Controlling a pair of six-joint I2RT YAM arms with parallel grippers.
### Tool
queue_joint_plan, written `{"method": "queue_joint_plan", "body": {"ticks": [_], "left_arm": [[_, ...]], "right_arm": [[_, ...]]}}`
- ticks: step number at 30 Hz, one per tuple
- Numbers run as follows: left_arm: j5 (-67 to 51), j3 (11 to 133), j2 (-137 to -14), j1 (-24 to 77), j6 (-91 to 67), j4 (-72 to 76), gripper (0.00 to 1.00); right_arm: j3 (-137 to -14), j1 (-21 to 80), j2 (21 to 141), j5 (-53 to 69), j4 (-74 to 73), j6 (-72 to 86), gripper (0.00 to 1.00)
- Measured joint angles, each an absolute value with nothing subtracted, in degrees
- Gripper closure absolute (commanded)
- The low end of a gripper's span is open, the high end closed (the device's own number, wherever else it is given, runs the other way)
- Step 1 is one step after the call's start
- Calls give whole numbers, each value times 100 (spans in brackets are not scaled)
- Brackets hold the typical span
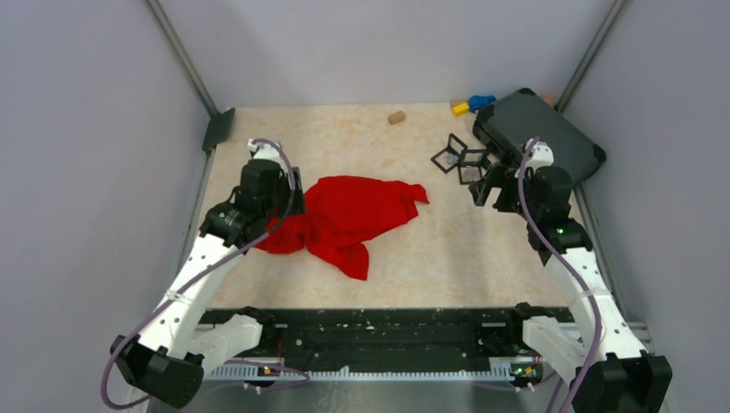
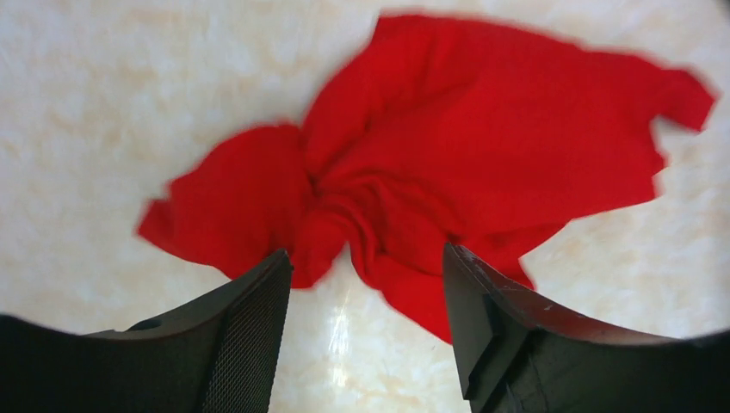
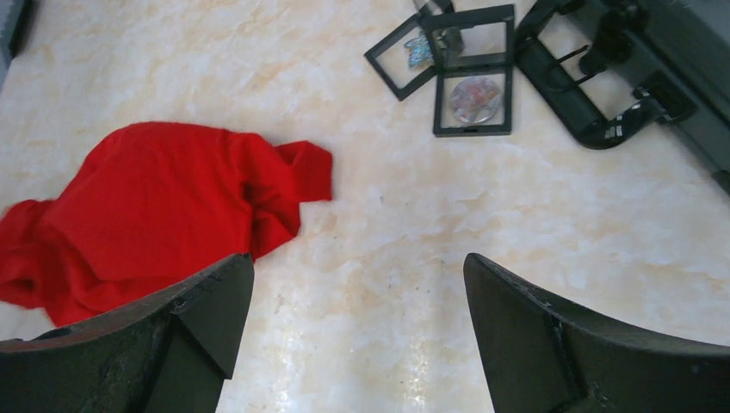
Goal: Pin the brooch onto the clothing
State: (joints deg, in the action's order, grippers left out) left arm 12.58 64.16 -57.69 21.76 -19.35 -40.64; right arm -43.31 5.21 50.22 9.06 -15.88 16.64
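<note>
The red clothing lies crumpled on the table, left of centre; it also shows in the left wrist view and the right wrist view. Small black display frames stand at the back right; one holds a round glittery brooch, another a bluish brooch. My left gripper is open and empty, hovering over the clothing's left edge. My right gripper is open and empty above bare table, between the clothing and the frames.
A dark case with a handle lies at the back right corner. Yellow and blue blocks and a small brown block sit by the back wall. Grey walls enclose the table.
</note>
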Motion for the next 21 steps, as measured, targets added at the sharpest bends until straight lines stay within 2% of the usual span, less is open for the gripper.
{"method": "queue_joint_plan", "body": {"ticks": [7,11,15,21], "left_arm": [[1149,4790,-5221,2174,-2744,-4073,29],[482,4244,-4786,2174,-3256,-3778,30],[-285,3721,-4884,2174,-3712,-3533,30],[-891,2891,-4901,2174,-4294,-3273,34]], "right_arm": [[-4292,843,5461,1553,-1570,1675,11],[-4032,1592,5616,1555,-1367,1780,13],[-3739,2397,6055,1444,-1022,2012,16],[-3634,3009,6925,1391,-215,2300,24]]}}
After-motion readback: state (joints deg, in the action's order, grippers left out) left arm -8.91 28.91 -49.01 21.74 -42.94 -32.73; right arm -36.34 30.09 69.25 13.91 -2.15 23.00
